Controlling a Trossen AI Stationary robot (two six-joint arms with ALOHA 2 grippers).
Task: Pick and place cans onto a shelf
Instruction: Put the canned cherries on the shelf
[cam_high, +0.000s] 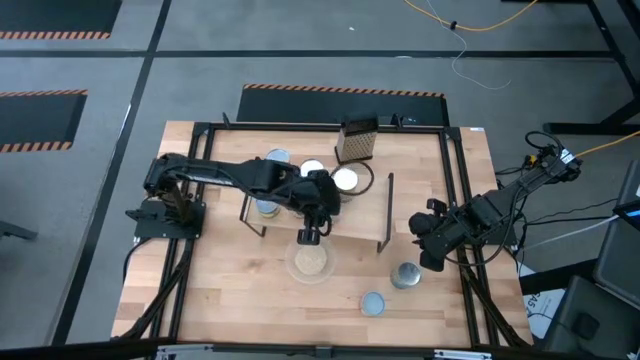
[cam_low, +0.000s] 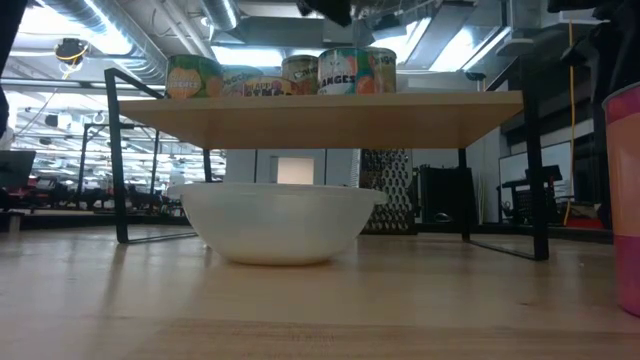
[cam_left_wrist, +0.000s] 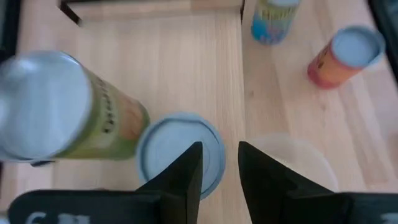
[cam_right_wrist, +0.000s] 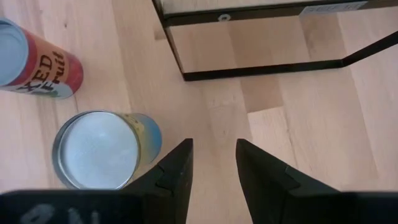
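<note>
The shelf (cam_high: 355, 215) stands mid-table, a light-wood board on a black frame. Several cans (cam_low: 345, 70) stand on it. My left gripper (cam_left_wrist: 221, 171) hovers open just above a short can with a blue-grey top (cam_left_wrist: 177, 152), which stands upright near the board's near edge beside a tall green-labelled can (cam_left_wrist: 68, 118). Neither finger touches it. Two more cans (cam_high: 405, 275) (cam_high: 372, 303) stand on the table at the near right. My right gripper (cam_right_wrist: 214, 168) hangs open over bare table next to the blue-labelled can (cam_right_wrist: 99, 149).
A white dish (cam_high: 310, 263) with beige contents sits on the table at the shelf's near edge. A dark grater (cam_high: 357, 140) stands behind the shelf. The shelf's black leg (cam_right_wrist: 249, 68) runs across the table ahead of my right gripper.
</note>
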